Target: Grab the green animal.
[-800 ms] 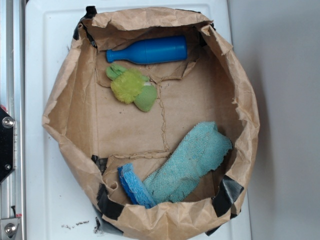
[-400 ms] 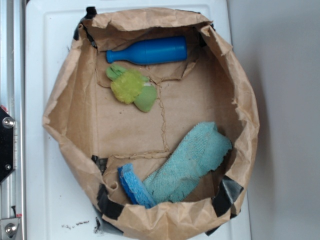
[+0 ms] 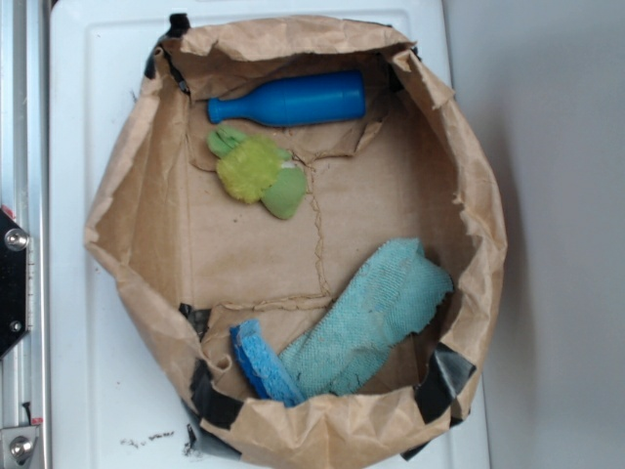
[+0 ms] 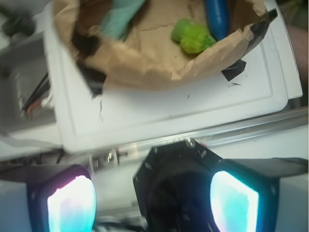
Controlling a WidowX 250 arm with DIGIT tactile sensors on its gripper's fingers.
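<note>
The green animal (image 3: 256,174) lies in the upper left of the brown paper bag (image 3: 137,210), just below the blue bottle (image 3: 288,99). It has a fuzzy yellow-green body and flat darker green parts. In the wrist view the green animal (image 4: 193,36) shows far off inside the bag (image 4: 145,65). My gripper (image 4: 152,203) hangs well back from the bag, above the robot's black base. Its two pads (image 4: 234,200) stand wide apart with nothing between them. The gripper is out of the exterior view.
A teal woven cloth (image 3: 376,313) and a blue sponge (image 3: 259,363) lie in the bag's lower part. The bag sits on a white board (image 3: 93,107). A metal rail (image 3: 24,147) and a black mount (image 3: 12,283) run along the left.
</note>
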